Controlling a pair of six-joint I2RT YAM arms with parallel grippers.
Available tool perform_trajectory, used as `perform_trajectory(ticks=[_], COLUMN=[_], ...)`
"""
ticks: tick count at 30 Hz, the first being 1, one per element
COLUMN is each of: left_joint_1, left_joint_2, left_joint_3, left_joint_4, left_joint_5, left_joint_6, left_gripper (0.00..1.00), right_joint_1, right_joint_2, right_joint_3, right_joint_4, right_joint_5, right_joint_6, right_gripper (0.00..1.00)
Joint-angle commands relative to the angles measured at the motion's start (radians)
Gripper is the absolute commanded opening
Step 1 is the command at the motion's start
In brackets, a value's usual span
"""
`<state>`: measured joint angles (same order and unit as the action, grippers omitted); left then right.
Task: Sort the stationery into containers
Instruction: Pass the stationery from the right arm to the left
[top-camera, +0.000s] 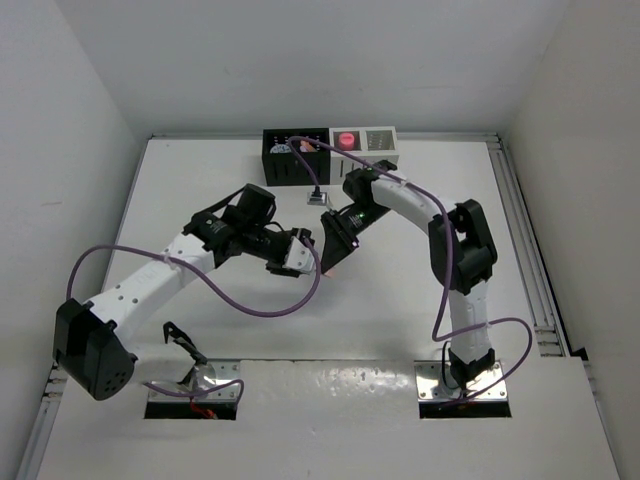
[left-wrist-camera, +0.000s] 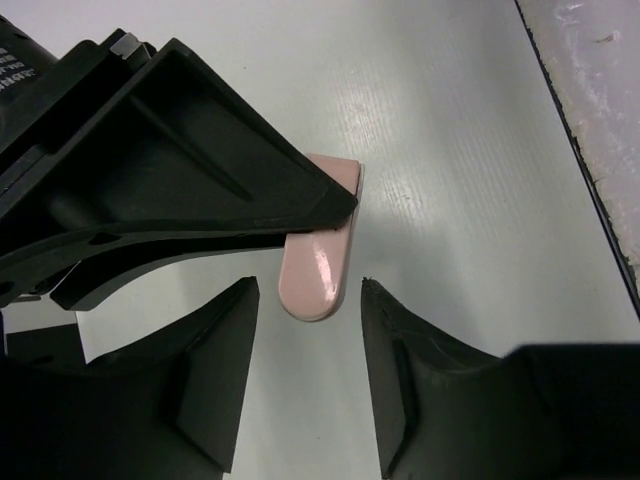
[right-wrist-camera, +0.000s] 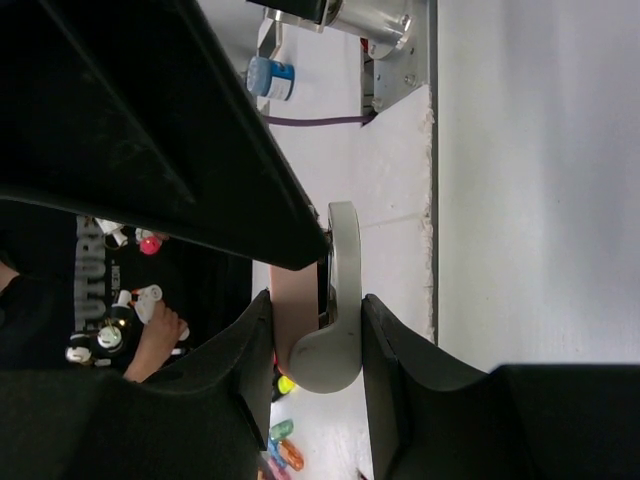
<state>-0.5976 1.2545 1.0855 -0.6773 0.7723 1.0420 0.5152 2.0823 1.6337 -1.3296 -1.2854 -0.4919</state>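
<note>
A small pink-and-white stapler looks pinched between the right gripper's (right-wrist-camera: 316, 300) fingers, its free end lying between the left gripper's (left-wrist-camera: 309, 287) spread fingers, so this reads as a handover: the left must close, or back away, before sorting continues.

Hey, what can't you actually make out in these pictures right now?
Small pink-and-white stapler: left wrist view, far end hidden under the right hand.
Black perforated box organizer: top view, contents too small.
Small greyish square item: top view, too small to identify.
</note>
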Motion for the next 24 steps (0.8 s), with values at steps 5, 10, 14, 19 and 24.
perform_trajectory(ticks=[5, 10, 14, 19, 24], left_joint_1=[-0.022, -0.024, -0.025, -0.021, 0.008], left_joint_2=[0.008, 0.01, 0.01, 0.0, -0.024], left_joint_3=[0.022, 0.031, 0.034, 0.017, -0.01], left_joint_4=[0.022, 0.027, 0.028, 0.054, 0.15], left_joint_5=[0.021, 0.042, 0.042, 0.038, 0.044], left_joint_6=[0.021, 0.004, -0.003, -0.04, -0.19], left_gripper=[0.44, 0.43, 0.22, 0.02, 0.0], right_joint_1=[0.008, 0.013, 0.013, 0.005, -0.095], right_joint_2=[-0.068, -0.065, -0.067, -0.08, -0.114], right_joint_3=[0.064, 0.074, 0.075, 0.092, 0.21], right_joint_4=[-0.042, -0.046, -0.049, -0.045, 0.073], right_joint_5=[-0.066, -0.065, -0.065, -0.055, 0.017], right_joint_6=[-0.04, -0.04, -0.045, -0.037, 0.093], right_gripper=[0.19, 0.19, 0.2, 0.5, 0.64])
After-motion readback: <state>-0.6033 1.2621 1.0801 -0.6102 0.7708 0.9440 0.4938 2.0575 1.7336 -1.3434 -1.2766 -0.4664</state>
